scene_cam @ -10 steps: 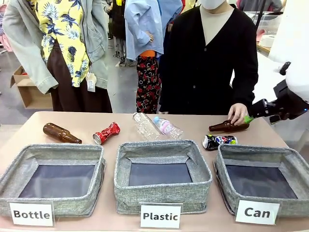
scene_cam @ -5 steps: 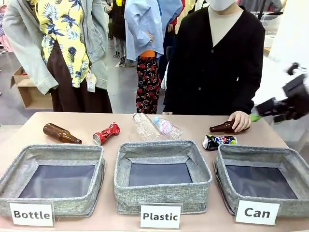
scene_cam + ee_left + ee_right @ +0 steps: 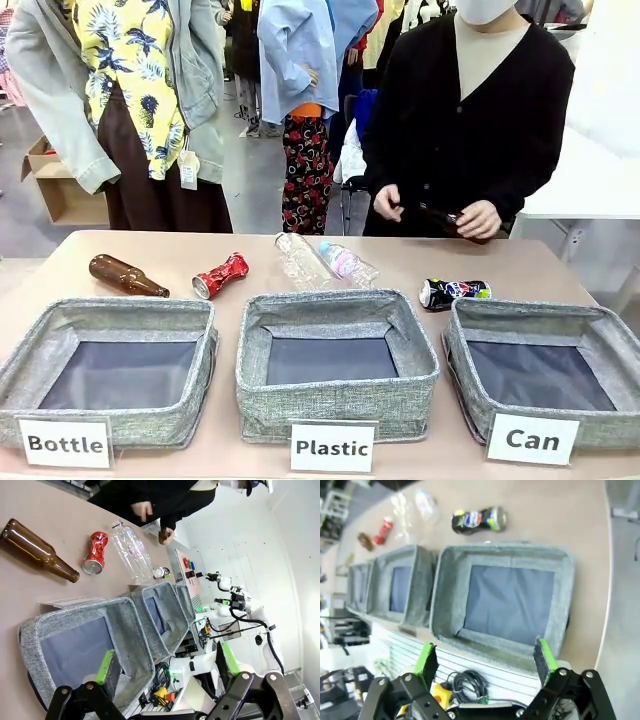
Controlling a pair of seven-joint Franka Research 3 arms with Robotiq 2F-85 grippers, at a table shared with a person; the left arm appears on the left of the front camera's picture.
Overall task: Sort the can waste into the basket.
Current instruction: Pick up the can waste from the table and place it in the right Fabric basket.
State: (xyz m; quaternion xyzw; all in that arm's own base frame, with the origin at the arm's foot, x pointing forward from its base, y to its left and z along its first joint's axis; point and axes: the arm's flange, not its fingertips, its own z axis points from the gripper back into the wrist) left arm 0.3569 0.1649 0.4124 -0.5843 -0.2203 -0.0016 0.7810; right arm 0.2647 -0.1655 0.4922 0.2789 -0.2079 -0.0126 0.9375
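Dark can point(image 3: 455, 292) lies on its side right of centre, just behind the rim of the Can basket point(image 3: 462, 370). Red can point(image 3: 220, 275) lies left of centre, behind the Bottle basket point(image 3: 150, 430). Neither is sorted and the Can basket is empty. Left gripper point(image 3: 167, 662) and right gripper point(image 3: 485, 657) gape wide with nothing held, probably staged before a first pick; the right one looks down on the Can basket. Since earlier, the brown bottle point(image 3: 440, 215) is off the table and in the person's hands point(image 3: 478, 218), upper right. The right arm has withdrawn from the right edge.

A can point(image 3: 455, 292) lies behind the right basket point(image 3: 540, 311).
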